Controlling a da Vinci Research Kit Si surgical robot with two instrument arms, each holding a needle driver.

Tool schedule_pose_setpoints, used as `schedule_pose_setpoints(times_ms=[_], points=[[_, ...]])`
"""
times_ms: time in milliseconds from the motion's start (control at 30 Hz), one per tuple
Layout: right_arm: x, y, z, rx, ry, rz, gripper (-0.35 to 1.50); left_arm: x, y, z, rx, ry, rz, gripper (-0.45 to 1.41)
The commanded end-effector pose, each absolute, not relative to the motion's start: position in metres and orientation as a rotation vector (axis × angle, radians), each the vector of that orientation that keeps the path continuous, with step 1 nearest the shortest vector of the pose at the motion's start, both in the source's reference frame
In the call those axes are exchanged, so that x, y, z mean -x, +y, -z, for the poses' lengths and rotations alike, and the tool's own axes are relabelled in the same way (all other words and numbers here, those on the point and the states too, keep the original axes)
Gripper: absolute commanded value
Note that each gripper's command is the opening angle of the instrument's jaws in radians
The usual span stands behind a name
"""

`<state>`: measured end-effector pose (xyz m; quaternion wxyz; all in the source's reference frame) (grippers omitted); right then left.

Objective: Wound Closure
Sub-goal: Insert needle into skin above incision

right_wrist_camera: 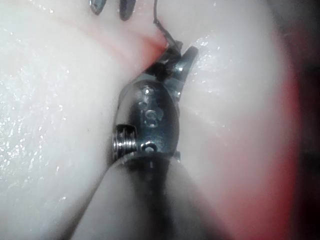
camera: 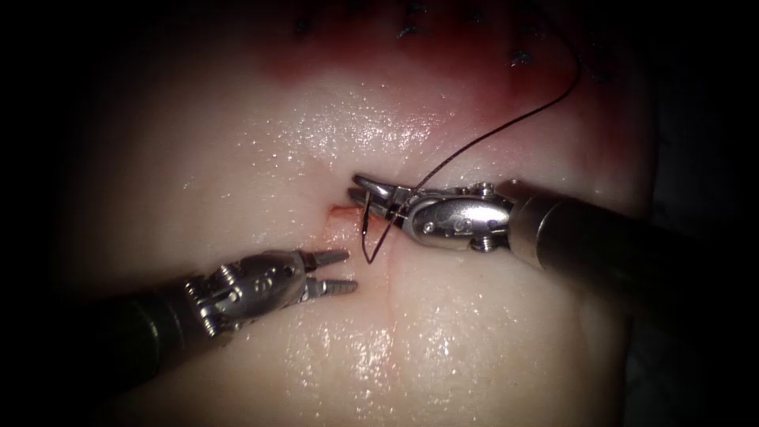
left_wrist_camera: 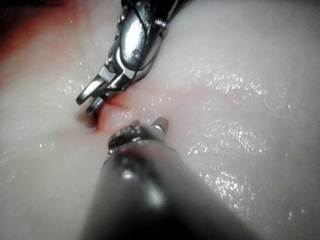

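**Ana:** Right of the cut (camera: 387, 296), the right tool (camera: 365, 190) reaches in over the tissue (camera: 237, 142), its jaws clamped on the needle (camera: 368, 237) near the thread end of its curve. The dark thread hangs from the jaws across the cut line, its bend low and just beside the left tool (camera: 336, 271).

**Ben:** Is the needle in the tissue?

**Ana:** I can't tell; the tip isn't clear to see. The left tool waits on the left side, jaws apart, holding nothing.

**Ben:** What makes this moment go well?

**Ana:** My judgement: keep a firm grip so the needle can't swivel, keep the curve square to the cut, and keep the thread (camera: 514, 119) slack, not dragging.

**Ben:** Count for me.

**Ana:** Two tools, one needle, one thread running far and right towards the red fluid (camera: 443, 79). Dark finished stitches (camera: 518, 57) sit at the far edge; too dim to count exactly. From the left wrist, the right tool (left_wrist_camera: 90, 102) sits right at the reddened cut.
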<state>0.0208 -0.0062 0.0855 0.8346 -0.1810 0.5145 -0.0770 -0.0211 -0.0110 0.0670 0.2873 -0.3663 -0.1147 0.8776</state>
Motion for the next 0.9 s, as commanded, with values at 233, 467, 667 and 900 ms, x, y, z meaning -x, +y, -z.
schedule_pose_setpoints(times_ms=[233, 467, 667, 900], points=[[-0.0208, -0.0045, -0.0846, 0.433, 1.121, 0.095, -0.35, 0.0220, -0.0091, -0.0663, 1.040, -0.255, -2.290, 0.22], [-0.0207, -0.0010, -0.0804, 0.450, 1.151, 0.032, -0.35, 0.0231, -0.0076, -0.0657, 1.054, -0.216, -2.283, 0.20], [-0.0208, 0.0010, -0.0786, 0.447, 1.171, 0.012, -0.35, 0.0242, -0.0084, -0.0683, 1.039, -0.191, -2.314, 0.19], [-0.0206, 0.0023, -0.0782, 0.451, 1.180, -0.005, -0.35, 0.0244, -0.0110, -0.0714, 1.002, -0.259, -2.339, 0.19]])
